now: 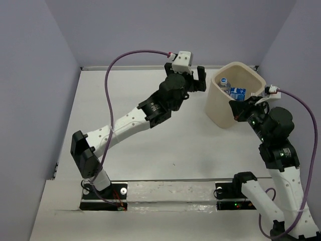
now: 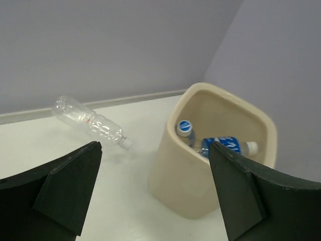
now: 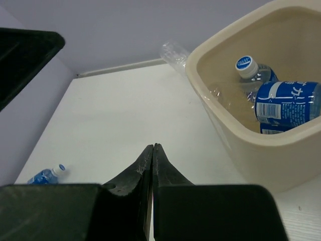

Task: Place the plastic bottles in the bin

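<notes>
The beige bin [image 1: 223,108] stands at the back right and holds two blue-labelled bottles [image 1: 237,93], one upright with a blue cap [image 2: 185,126], one lying [image 3: 288,104]. A clear label-free bottle [image 2: 90,123] lies on the table by the back wall, left of the bin; its end shows behind the rim in the right wrist view [image 3: 173,51]. Another small blue-labelled bottle [image 3: 47,174] lies farther left on the table. My left gripper [image 1: 199,79] is open and empty, just left of the bin [image 2: 200,186]. My right gripper [image 3: 153,146] is shut and empty, at the bin's near right side [image 1: 239,108].
Purple walls close in the white table [image 1: 150,145] at the back and both sides. The left arm [image 1: 125,125] stretches diagonally across the table's middle; its dark gripper body shows at the upper left of the right wrist view [image 3: 25,50].
</notes>
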`<control>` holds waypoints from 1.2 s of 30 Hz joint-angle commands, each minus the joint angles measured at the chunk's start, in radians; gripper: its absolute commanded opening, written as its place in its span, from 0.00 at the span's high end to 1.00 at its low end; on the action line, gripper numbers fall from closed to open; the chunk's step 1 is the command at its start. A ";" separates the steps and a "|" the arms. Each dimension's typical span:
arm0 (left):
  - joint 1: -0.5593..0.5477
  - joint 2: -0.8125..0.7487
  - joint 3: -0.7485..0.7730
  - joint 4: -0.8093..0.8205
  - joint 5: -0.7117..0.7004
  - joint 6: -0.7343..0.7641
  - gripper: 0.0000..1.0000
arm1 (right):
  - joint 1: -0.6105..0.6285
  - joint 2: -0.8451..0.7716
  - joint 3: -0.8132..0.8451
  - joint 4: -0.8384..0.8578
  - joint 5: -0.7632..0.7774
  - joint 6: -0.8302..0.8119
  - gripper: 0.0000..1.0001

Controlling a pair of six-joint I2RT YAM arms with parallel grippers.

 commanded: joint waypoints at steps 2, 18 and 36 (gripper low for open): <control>0.197 0.098 0.096 -0.098 0.078 -0.136 0.01 | -0.004 0.092 0.091 0.043 -0.140 -0.071 0.85; 0.381 -0.637 -0.725 -0.217 0.066 -0.408 0.01 | 0.297 0.964 0.651 -0.072 -0.190 -0.361 0.22; 0.386 -1.046 -0.867 -0.399 0.090 -0.251 0.01 | 0.341 2.016 1.622 -0.030 0.281 -0.823 0.00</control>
